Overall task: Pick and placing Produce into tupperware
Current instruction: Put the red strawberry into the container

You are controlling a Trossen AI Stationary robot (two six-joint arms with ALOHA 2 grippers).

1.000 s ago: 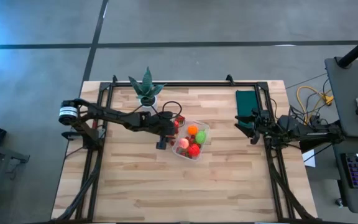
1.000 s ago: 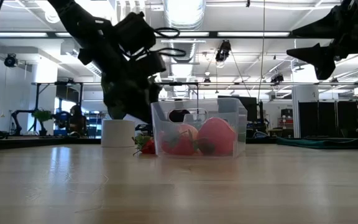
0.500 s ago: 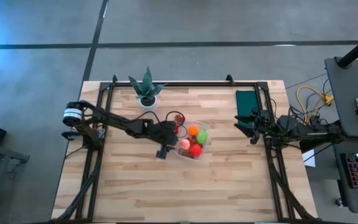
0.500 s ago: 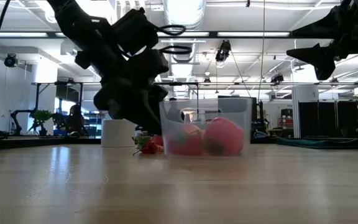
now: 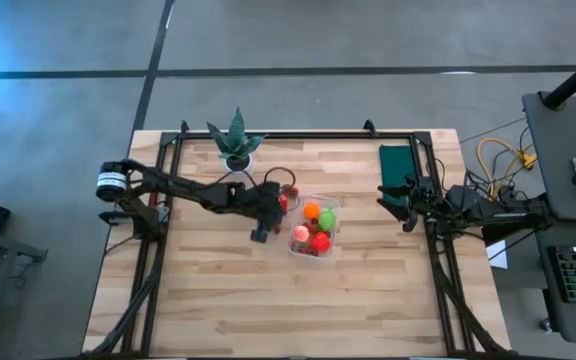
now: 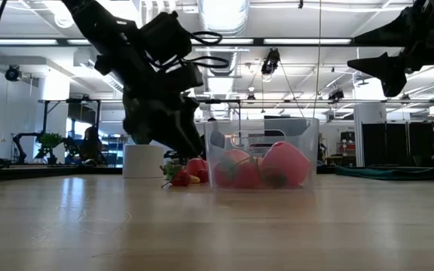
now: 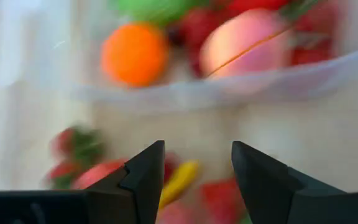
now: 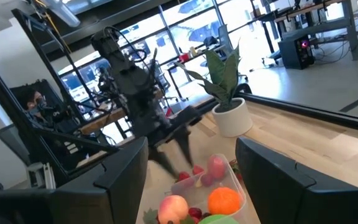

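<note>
Tupperware (image 5: 314,226) sits mid-worktop (image 5: 218,290), clear tub holding orange, green, red and peach produce (image 5: 311,211). From your high view, more red pieces (image 5: 286,198) lie loose on wood just beside tub's left wall. Your low view shows them resting at tub's foot, white plant pot (image 6: 143,160) behind. Left gripper (image 7: 194,180) hovers low over loose pieces, fingers spread partway, holding nothing, touching nothing. Right gripper (image 8: 188,180) waits raised at right edge beside green cloth (image 5: 396,160), fingers parted, empty.
</note>
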